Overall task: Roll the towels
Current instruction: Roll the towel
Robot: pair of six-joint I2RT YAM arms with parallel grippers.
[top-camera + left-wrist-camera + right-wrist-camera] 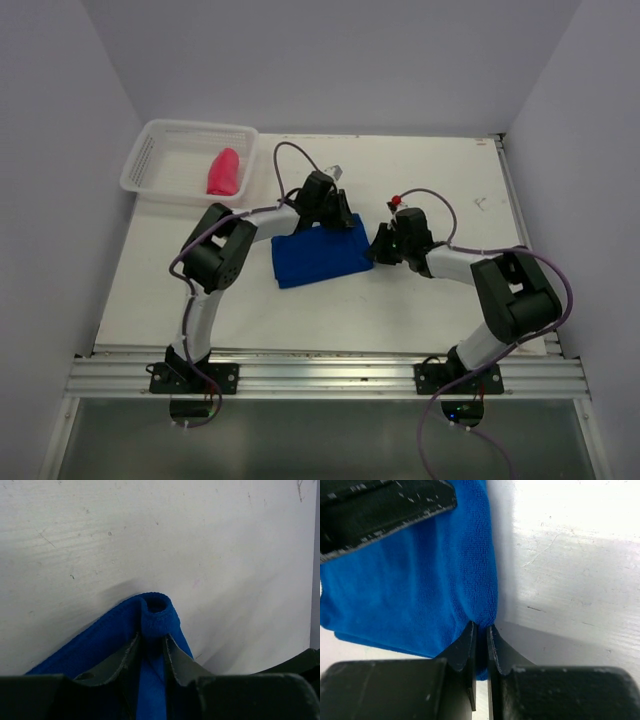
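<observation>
The white table [420,300] is the biggest thing here. A white basket [200,126] sits at its far left corner. The blue towel [315,258] lies mostly flat in the middle of the table, between the two arms. The pink towel [224,172] is smaller. It lies bunched up inside the basket, well apart from the blue one. The left gripper [152,640] is at the far edge of the blue towel. Its fingers are close together and pinch a small fold of the cloth. The right gripper [481,630] is at the towel's right edge. Its fingers are almost pressed together, with the blue edge caught between them.
</observation>
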